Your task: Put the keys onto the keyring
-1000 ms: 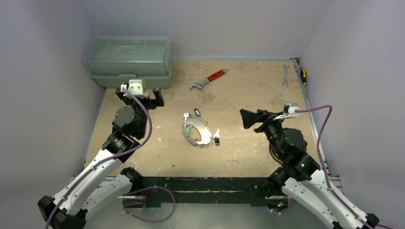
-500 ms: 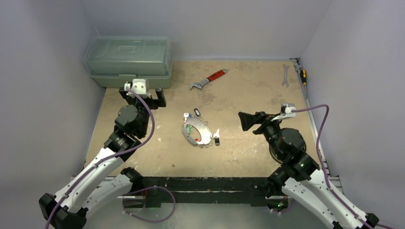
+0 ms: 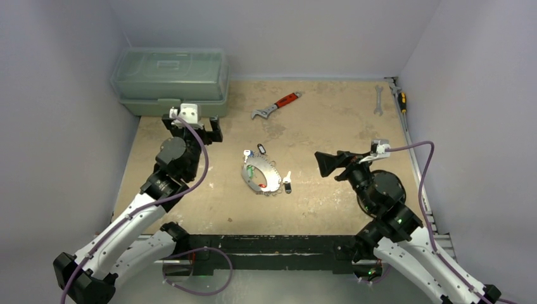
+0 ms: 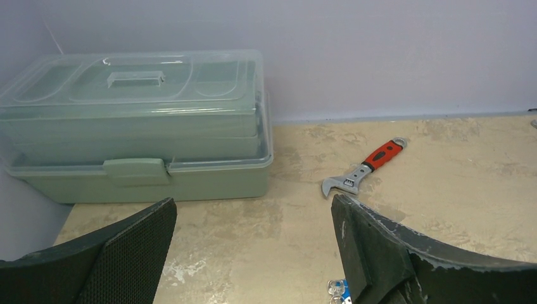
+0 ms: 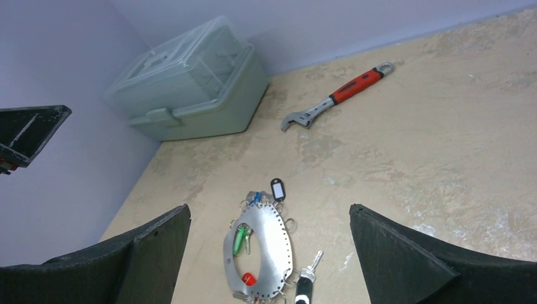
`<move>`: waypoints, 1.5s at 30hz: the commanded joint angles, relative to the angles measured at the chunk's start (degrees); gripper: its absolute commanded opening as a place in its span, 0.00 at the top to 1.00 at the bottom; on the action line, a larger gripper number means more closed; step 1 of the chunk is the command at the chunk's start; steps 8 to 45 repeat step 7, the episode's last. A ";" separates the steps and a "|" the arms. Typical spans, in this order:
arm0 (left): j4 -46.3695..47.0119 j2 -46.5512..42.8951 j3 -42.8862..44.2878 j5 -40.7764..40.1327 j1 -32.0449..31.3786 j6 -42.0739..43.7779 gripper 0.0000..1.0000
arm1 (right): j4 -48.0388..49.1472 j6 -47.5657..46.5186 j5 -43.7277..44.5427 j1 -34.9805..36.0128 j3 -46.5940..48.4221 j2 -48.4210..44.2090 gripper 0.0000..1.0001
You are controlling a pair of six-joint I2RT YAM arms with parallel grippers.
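The keyring (image 3: pixel 271 178), a flat silvery oval loop with holes along its edge, lies mid-table; the right wrist view shows the keyring (image 5: pixel 279 244) between and beyond its fingers. Keys with green (image 5: pixel 239 239) and red (image 5: pixel 249 278) tags hang inside it. A white-windowed black tag (image 5: pixel 277 189) lies at its far end. A loose black-tagged key (image 3: pixel 287 184) rests beside its right edge. A blue-tagged key (image 4: pixel 340 290) peeks in at the bottom of the left wrist view. My left gripper (image 3: pixel 192 130) is open, up-left of the ring. To the ring's right, my right gripper (image 3: pixel 322 163) stands open and points at it.
A green lidded toolbox (image 3: pixel 171 79) stands at the back left, just beyond the left gripper. A red-handled wrench (image 3: pixel 277 105) lies behind the keyring. A plain spanner (image 3: pixel 379 99) and a screwdriver (image 3: pixel 400 98) lie by the right wall. Walls close in three sides.
The left gripper has shifted slightly right and toward the toolbox. The right gripper has dropped a little nearer the table. Keys and keyring have not moved.
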 commanded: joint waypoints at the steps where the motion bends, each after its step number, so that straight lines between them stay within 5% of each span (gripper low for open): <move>1: 0.92 0.10 2.45 0.75 0.31 0.21 0.09 | 2.99 -1.52 -2.00 0.09 -0.21 0.50 0.01; 45: 0.87 0.54 2.50 0.81 0.32 0.29 0.09 | 3.58 -1.50 -1.35 0.09 -0.65 -0.88 0.01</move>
